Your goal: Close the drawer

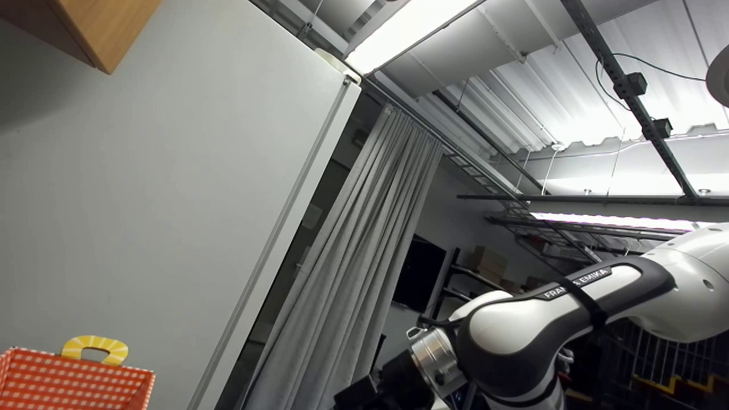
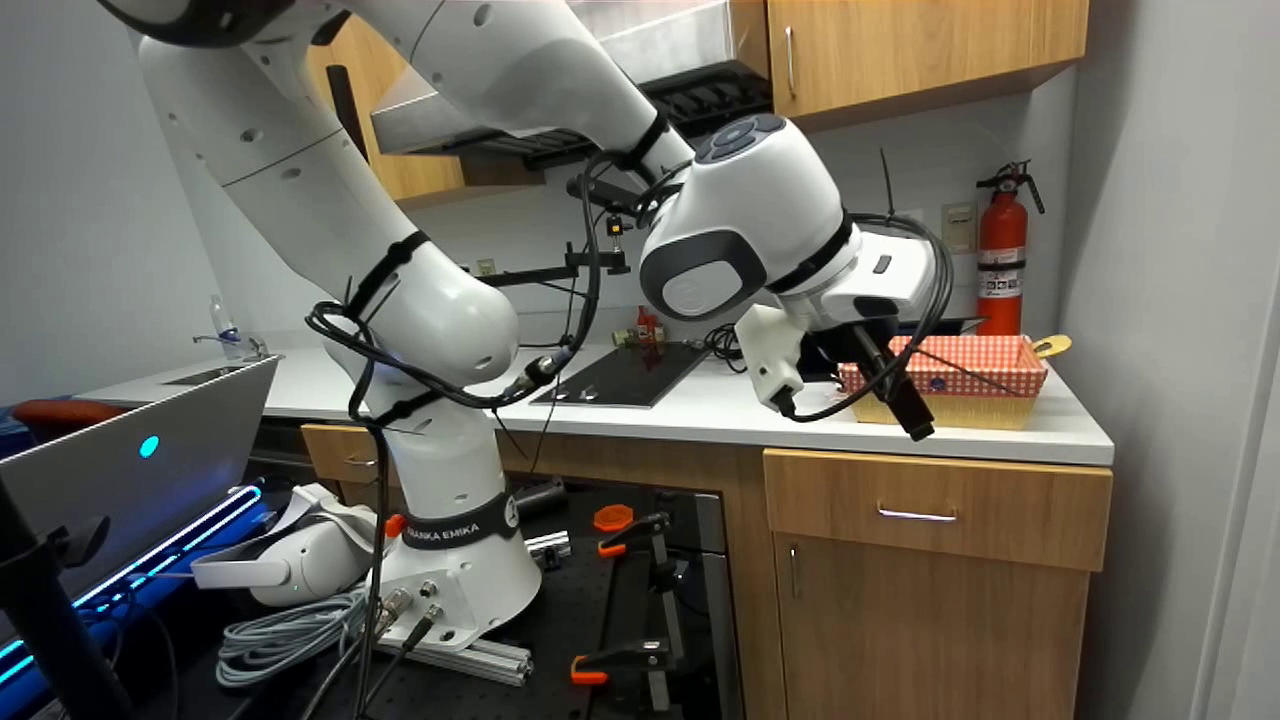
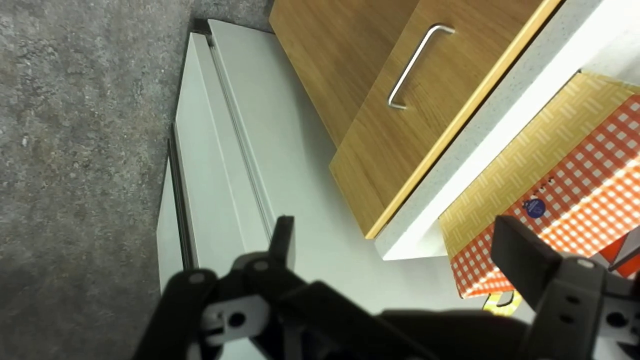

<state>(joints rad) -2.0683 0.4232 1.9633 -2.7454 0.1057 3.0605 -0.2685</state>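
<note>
The wooden drawer (image 2: 840,500) is under the right end of the white counter in an exterior view, with a metal handle (image 2: 917,514). Its front appears to stand slightly forward of the cabinet door (image 2: 930,640) below. In the wrist view the drawer front (image 3: 450,95) and its handle (image 3: 415,65) show at the upper middle, with a thin dark gap between its top edge and the counter. My gripper (image 3: 397,235) is open and empty, away from the drawer. In an exterior view the gripper (image 2: 905,400) hangs above the drawer, before the counter edge. The drawer is out of view in the remaining exterior view.
A red-checked basket (image 2: 985,370) stands on the counter (image 2: 1075,430) behind the gripper; it also shows in the wrist view (image 3: 500,200). A fire extinguisher (image 2: 1002,260) stands behind it. A grey wall (image 2: 1170,400) borders the cabinet. Loose cables hang from the arm.
</note>
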